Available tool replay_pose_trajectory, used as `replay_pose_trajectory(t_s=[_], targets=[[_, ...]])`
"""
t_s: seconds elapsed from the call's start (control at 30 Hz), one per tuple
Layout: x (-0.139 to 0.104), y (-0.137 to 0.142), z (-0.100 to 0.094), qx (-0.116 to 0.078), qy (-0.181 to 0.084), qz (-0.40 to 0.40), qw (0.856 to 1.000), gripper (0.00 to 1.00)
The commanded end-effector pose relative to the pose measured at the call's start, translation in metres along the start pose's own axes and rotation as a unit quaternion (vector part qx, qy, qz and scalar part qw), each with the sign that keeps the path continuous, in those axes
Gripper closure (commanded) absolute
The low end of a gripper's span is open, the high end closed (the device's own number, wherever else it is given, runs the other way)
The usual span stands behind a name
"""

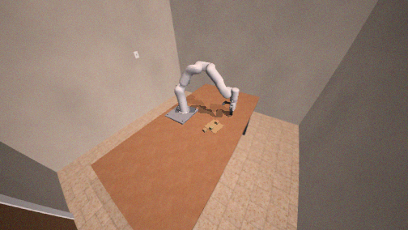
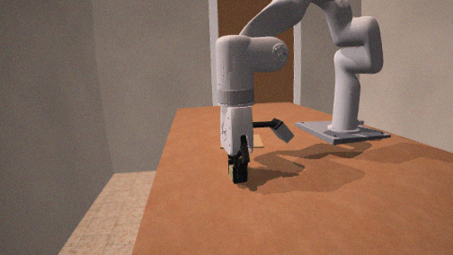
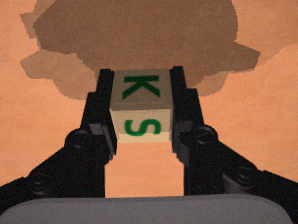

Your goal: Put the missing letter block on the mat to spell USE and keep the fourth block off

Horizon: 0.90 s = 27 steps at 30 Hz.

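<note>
Gripper [image 1: 231, 112] [image 2: 238, 173] [image 3: 142, 86]: closed on block [image 2: 231, 173] [image 3: 141, 95] | legible: green "K", "S" on adjoining faces | position: near bench [image 1: 162, 166] [image 2: 315, 211] long edge opposite base [image 1: 172, 116] [image 2: 379, 135] | mat [image 1: 218, 127] [image 2: 258, 141] lettering: illegible

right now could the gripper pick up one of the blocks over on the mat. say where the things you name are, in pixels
Probably not: the gripper [image 1: 231, 113] [image 2: 238, 179] [image 3: 142, 86] is shut on the K and S block [image 2: 231, 173] [image 3: 141, 95], off the mat [image 1: 218, 128] [image 2: 258, 141], so its fingers look taken.
</note>
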State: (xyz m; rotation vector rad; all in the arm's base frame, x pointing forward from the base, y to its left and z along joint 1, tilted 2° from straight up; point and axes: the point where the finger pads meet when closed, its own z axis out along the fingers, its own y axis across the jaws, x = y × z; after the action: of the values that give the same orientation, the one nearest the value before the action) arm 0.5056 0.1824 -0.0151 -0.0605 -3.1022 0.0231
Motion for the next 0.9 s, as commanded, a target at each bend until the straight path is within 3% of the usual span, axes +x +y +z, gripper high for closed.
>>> replay_pose_trajectory(t_s=[0.0,0.87], targets=[[-0.0014,0.0006,-0.0017,-0.001,-0.002,0.000,1.000,0.73],[-0.0014,0.0005,-0.0055,-0.001,-0.002,0.000,1.000,0.73]])
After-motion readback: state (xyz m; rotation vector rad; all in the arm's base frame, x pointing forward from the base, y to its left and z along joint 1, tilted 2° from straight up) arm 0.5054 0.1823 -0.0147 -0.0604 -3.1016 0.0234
